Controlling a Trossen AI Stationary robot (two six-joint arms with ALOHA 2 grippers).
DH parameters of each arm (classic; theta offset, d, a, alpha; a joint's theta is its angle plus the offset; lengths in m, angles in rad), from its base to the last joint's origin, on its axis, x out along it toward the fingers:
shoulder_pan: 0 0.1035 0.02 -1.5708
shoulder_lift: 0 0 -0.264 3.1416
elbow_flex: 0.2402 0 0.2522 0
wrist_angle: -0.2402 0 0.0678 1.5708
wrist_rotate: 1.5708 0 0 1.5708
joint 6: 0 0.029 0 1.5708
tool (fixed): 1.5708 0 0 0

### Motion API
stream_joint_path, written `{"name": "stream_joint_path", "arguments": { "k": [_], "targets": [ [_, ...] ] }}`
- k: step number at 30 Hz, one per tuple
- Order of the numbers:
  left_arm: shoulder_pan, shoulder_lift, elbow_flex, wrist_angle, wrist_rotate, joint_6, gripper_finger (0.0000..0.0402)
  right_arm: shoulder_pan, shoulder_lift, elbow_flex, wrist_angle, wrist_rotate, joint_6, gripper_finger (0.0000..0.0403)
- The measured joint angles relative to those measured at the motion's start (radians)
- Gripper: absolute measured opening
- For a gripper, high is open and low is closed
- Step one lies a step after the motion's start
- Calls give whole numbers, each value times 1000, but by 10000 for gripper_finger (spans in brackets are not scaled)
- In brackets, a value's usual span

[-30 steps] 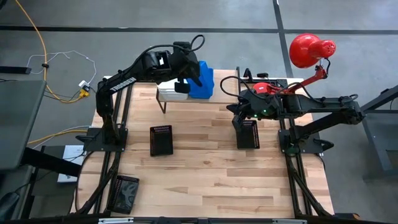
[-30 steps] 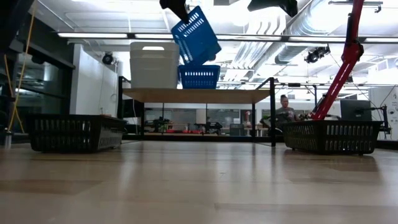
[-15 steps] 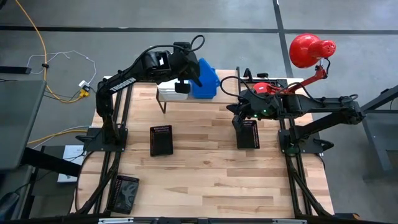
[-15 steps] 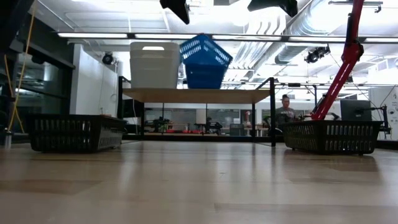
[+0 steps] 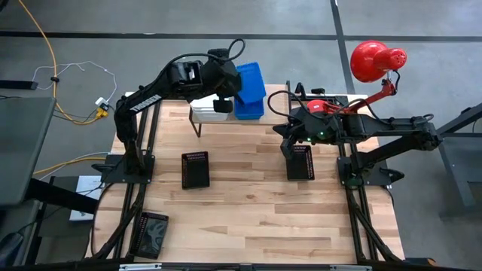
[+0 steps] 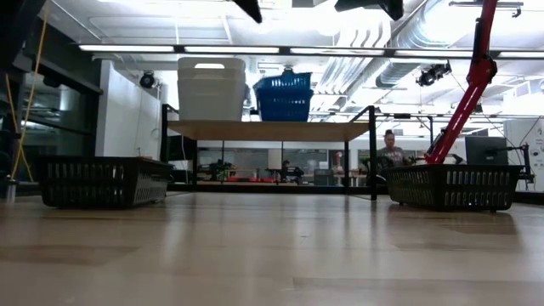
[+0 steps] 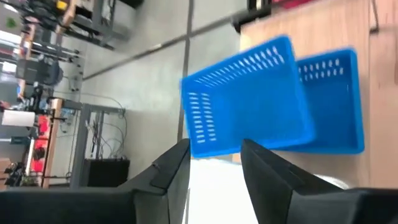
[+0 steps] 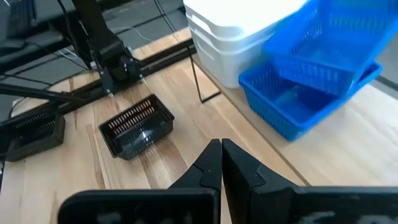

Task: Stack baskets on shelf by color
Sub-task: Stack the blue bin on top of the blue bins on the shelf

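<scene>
White stack is kept at shelf left. Left gripper, fingers apart and empty, is held above 2 blue baskets, the upper one askew on the lower, colours grouped. Right gripper, fingers together, waits over a black basket.

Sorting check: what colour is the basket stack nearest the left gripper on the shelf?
Blue: the blue basket stack shows best in the low view.

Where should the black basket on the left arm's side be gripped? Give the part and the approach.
Probably the rim of a long side wall of the black basket, near its middle, from straight above. It sits upright, open top up, alone on the table, so one finger can drop inside, one outside.
</scene>
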Motion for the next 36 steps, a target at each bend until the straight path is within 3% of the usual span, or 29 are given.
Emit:
{"name": "stream_joint_path", "arguments": {
  "k": [11, 16, 20, 24, 28, 32, 36],
  "targets": [
    [-12, -90, 6, 47, 53, -65, 131, -19, 0, 0, 49, 2, -29, 0],
    [-12, -156, 6, 47, 174, -189, 131, -32, 0, 0, 83, 2, -63, 0],
    [-12, -219, 6, 47, 345, -329, 126, -64, 4, 0, 129, 5, -71, 0],
    [-27, -288, -9, 51, 471, -437, 81, -144, 19, 0, 259, -28, -89, 0],
    [-87, -359, -83, 75, 459, -503, 11, -256, 60, 3, 436, -94, -95, 0],
    [-185, -468, -266, 208, 338, -569, 4, -356, 148, 51, 506, -174, -83, 0],
    [-292, -602, -560, 457, 232, -627, 1, -411, 277, 155, 497, -198, -96, 0]
  ]
}}
